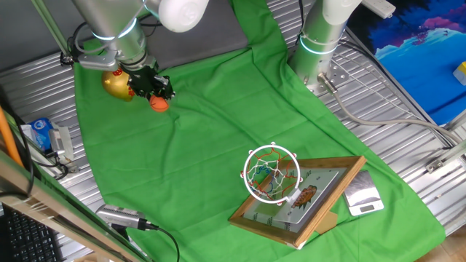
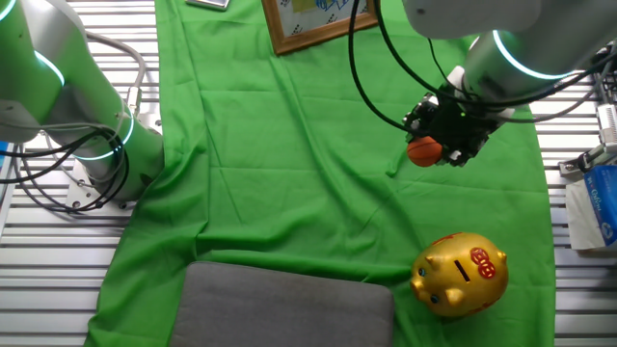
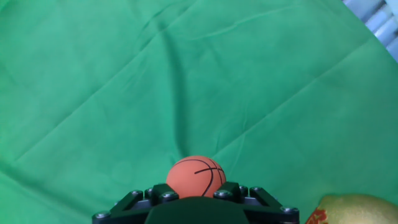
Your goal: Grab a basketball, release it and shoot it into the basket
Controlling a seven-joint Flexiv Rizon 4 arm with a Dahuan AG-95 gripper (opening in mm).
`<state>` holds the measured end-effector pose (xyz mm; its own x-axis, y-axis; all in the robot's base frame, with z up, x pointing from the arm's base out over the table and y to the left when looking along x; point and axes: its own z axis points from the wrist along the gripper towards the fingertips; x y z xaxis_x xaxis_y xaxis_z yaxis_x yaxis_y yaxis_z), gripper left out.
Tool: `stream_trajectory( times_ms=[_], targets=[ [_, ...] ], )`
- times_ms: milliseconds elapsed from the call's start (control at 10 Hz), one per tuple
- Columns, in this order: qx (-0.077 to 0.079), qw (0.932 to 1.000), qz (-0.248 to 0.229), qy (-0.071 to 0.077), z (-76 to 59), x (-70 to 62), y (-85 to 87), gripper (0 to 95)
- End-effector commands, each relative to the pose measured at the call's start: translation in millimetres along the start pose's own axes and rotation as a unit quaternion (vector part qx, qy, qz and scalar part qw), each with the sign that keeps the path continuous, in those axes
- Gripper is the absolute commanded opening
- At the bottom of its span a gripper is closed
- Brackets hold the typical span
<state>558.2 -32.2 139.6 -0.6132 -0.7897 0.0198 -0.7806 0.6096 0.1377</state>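
The basketball [image 1: 159, 103] is a tiny orange ball with thin dark lines. My gripper [image 1: 156, 93] is shut on it and holds it well above the green cloth at the far left. The other fixed view shows the ball [image 2: 423, 151] under the black gripper [image 2: 436, 145]. The hand view shows the ball [image 3: 195, 176] wedged between the black fingers [image 3: 239, 190]. The basket [image 1: 271, 173], a white ring rim with red-and-white net, is fixed to a wooden-framed picture backboard [image 1: 306, 200] at the near right, far from the gripper.
A gold piggy bank [image 1: 116, 84] stands right behind the gripper and shows in the other fixed view [image 2: 460, 274] and the hand view [image 3: 354, 210]. A second arm's base [image 1: 320, 44] stands at the back. A grey pad [image 2: 289, 306] lies on the cloth [image 1: 218, 131].
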Motion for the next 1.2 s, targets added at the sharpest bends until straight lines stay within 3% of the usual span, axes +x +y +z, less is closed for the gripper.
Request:
stream_trajectory(
  times_ms=[100,1200],
  targets=[
    [-0.001,1.0,-0.002,0.002,-0.4,-0.8,-0.6,0.0],
    [-0.002,0.9996,-0.028,0.001,-0.4,-0.8,-0.6,0.0]
  ],
)
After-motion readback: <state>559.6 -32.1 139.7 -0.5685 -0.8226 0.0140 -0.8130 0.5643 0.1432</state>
